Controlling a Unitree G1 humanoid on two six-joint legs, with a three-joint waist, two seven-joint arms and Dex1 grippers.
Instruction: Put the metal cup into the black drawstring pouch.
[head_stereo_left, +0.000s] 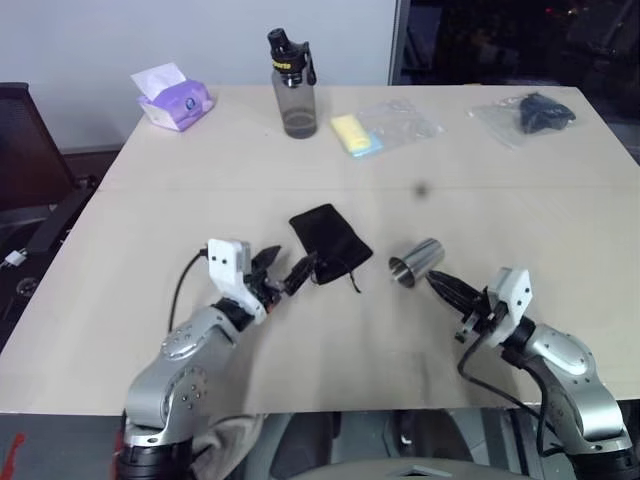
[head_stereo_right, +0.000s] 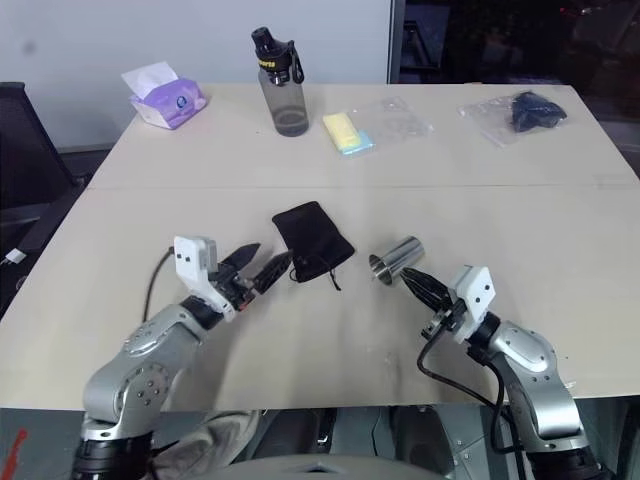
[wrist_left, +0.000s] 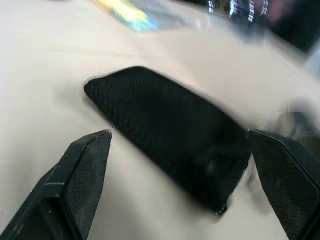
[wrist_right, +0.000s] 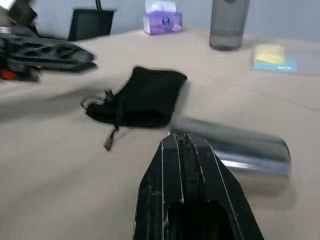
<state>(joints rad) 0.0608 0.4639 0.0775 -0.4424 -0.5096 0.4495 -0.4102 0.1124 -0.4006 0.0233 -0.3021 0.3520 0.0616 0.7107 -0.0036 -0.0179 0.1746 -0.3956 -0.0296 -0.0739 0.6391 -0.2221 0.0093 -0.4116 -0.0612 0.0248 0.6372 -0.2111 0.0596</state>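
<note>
The black drawstring pouch (head_stereo_left: 330, 243) lies flat on the tan table (head_stereo_left: 150, 200), its cord end toward the front. My left gripper (head_stereo_left: 290, 265) is open just in front of and to the left of that mouth, with both fingers to the left of the pouch (wrist_left: 170, 140) and nothing held. The metal cup (head_stereo_left: 417, 262) lies on its side to the right of the pouch, rim facing front-left. My right gripper (head_stereo_left: 440, 283) is shut, its tip close beside the cup (wrist_right: 240, 147). I cannot tell if it touches.
A grey bottle with a black cap (head_stereo_left: 293, 85) and a purple tissue pack (head_stereo_left: 172, 98) stand at the back. A yellow item in clear plastic (head_stereo_left: 355, 133) and a dark item in a clear bag (head_stereo_left: 535, 112) lie at the back right. A dark chair (head_stereo_left: 25, 150) is left of the table.
</note>
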